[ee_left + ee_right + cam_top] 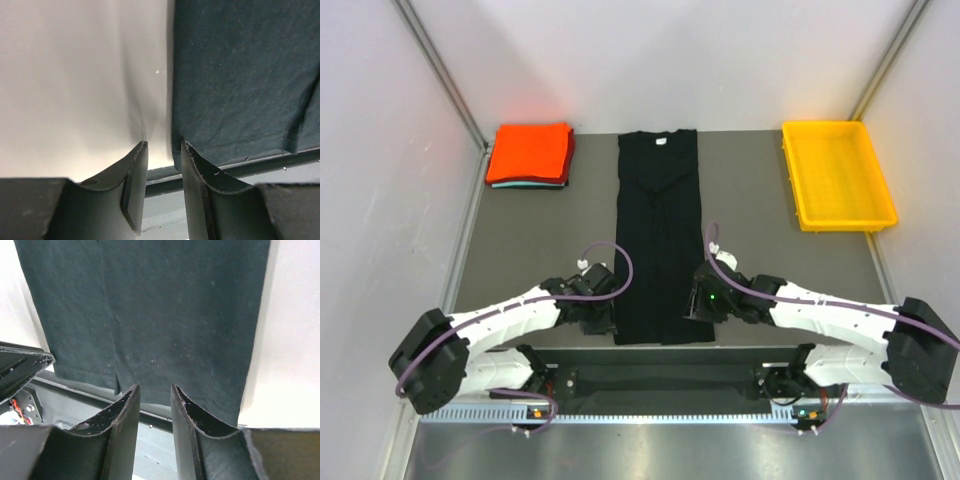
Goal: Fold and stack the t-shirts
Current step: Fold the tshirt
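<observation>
Black shirt [658, 230] may fold crooked if a layer slips: left gripper [164, 144] and right gripper [155, 386] sit narrowly parted, empty.

Dark grey matte tabletop [540, 240], rectangular, walled in by pale panels on three sides. Plain black cloth t-shirt [660, 240] lies flat down the centre, folded into a long narrow strip running from 12 o'clock to 6 o'clock. Its small white neck label [660, 142] sits at the 12 o'clock end and its hem is at the near table edge. At 10 o'clock is a stack with a folded orange-red cloth t-shirt [530, 150] on top and a teal folded t-shirt [525, 185] showing as a thin edge beneath. At 2 o'clock is a yellow rectangular plastic tray [790, 175], well apart from the black shirt.
</observation>
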`<state>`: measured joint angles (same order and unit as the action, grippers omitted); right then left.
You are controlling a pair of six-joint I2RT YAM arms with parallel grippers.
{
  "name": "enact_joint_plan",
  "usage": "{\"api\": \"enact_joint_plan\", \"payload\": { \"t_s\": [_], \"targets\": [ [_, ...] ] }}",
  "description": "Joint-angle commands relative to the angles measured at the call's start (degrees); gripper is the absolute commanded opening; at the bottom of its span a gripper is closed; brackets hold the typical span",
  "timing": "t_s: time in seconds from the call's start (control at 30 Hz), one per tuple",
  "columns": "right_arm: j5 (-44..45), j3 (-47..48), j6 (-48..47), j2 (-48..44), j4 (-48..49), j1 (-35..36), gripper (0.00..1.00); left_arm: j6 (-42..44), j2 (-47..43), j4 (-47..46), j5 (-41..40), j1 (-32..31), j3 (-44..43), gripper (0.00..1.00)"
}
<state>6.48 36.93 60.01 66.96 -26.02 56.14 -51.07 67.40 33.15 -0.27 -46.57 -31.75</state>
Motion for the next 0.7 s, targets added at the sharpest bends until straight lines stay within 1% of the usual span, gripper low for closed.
{"api": "enact_joint_plan", "payload": {
  "t_s": [0.0,0.2,0.3,0.37,0.47,0.5,0.57,0.67],
  "targets": [
    [1.0,3.1,-2.2,1.0,0.3,1.0,0.32,0.1,-0.2,-4.0,1.8,0.2,0.8,0.38],
    [2.6,3.2,-3.1,-0.4,-0.8,1.0,0.32,-1.0,-0.3,-6.8,3.3,0.2,2.0,0.37],
    [3.1,3.3,-3.1,-0.6,-1.2,0.9,0.32,-1.1,2.0,-5.8,4.1,0.2,1.7,0.32],
    [3.3,3.2,-3.1,-1.0,-1.5,1.0,0.32,-1.5,2.1,-4.9,4.1,0.2,1.7,0.26],
    [3.5,3.2,-2.9,-1.6,-1.8,0.9,0.32,-2.0,0.7,-2.6,3.5,0.2,1.7,0.22],
    [3.6,3.2,-2.9,-1.7,-1.9,0.9,0.32,-1.9,0.2,0.1,2.1,0.2,0.5,0.22],
    [3.8,3.2,-2.6,-2.4,-2.7,0.8,0.32,-1.3,-0.2,2.5,1.1,0.2,-0.6,0.22],
    [3.6,2.8,-2.1,-3.6,-3.3,0.8,0.33,-0.3,-0.7,4.2,0.7,0.2,-1.8,0.24]
  ]
}}
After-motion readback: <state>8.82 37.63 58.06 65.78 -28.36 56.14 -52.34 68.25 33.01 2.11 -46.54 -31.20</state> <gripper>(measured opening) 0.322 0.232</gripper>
